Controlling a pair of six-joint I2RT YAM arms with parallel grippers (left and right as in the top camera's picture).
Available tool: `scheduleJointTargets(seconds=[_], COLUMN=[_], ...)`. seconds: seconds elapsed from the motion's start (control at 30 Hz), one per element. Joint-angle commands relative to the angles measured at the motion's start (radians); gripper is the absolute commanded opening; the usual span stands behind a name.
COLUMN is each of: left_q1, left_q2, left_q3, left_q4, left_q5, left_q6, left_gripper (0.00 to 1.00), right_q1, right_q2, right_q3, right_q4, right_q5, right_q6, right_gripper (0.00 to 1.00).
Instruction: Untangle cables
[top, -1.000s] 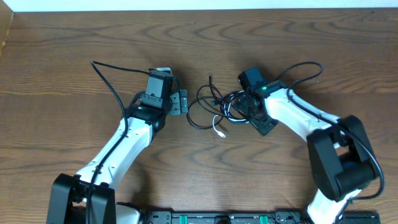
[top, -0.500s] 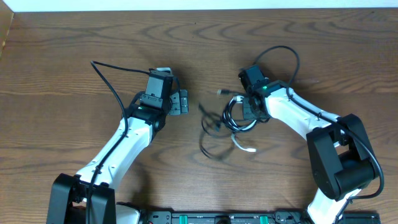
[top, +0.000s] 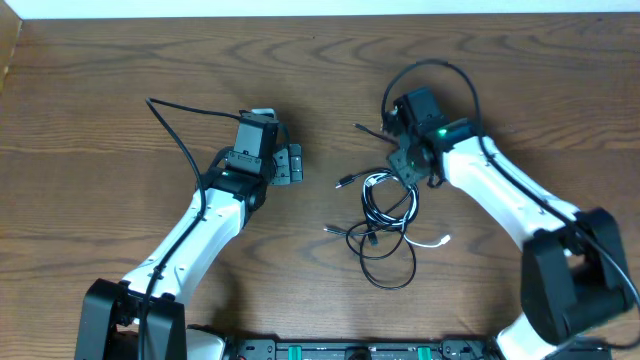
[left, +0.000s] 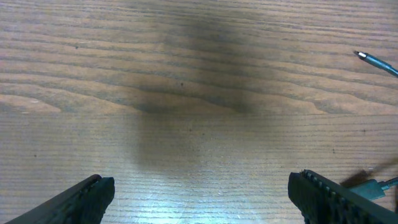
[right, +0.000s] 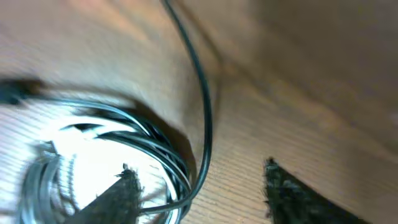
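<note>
The cables (top: 384, 218), thin black cords and one white one (top: 432, 243), lie in loose loops at the table's middle, with small plugs sticking out to the left (top: 345, 182). My right gripper (top: 403, 170) hangs over the top of the pile. In the blurred right wrist view the right gripper (right: 202, 190) is open, and one black strand (right: 202, 112) runs between its fingers beside the coil (right: 118, 134). My left gripper (top: 290, 165) is open, left of the pile, over bare wood. The left gripper (left: 205, 202) holds nothing; two plug ends (left: 373, 60) show at the right edge.
The wooden table (top: 120, 80) carries only the cables and both arms. A thicker black wire (top: 430, 68) loops off the right arm behind its wrist, and another (top: 175, 130) trails from the left arm. The table's back edge (top: 320, 14) runs along the top.
The right gripper closed on the pile, rose and drew back, and its jaws have since parted. The cables now lie more spread out. The left arm stayed still.
</note>
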Motion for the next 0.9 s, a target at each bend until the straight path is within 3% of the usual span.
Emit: scheduleJointTargets(seconds=[0.0, 0.37, 0.53, 0.87], left_q1=[0.005, 0.005, 0.005, 0.004], left_q2=[-0.016, -0.016, -0.016, -0.015], left_q3=[0.011, 0.011, 0.011, 0.011], left_q4=[-0.003, -0.003, -0.003, 0.016], left_q5=[-0.013, -0.013, -0.013, 0.082], left_q6=[0.01, 0.01, 0.01, -0.011], left_gripper=[0.96, 0.96, 0.96, 0.98], right_q1=[-0.005, -0.061, -0.157, -0.247], right_q2=[-0.066, -0.173, -0.18, -0.179], right_q3=[0.019, 0.019, 0.019, 0.017], right_q4=[-0.005, -0.052, -0.119, -0.174], right_q5=[-0.078, -0.174, -0.31, -0.332], right_q6=[0.043, 0.302, 0.305, 0.304], right_gripper=[0.64, 0.65, 0.63, 0.6])
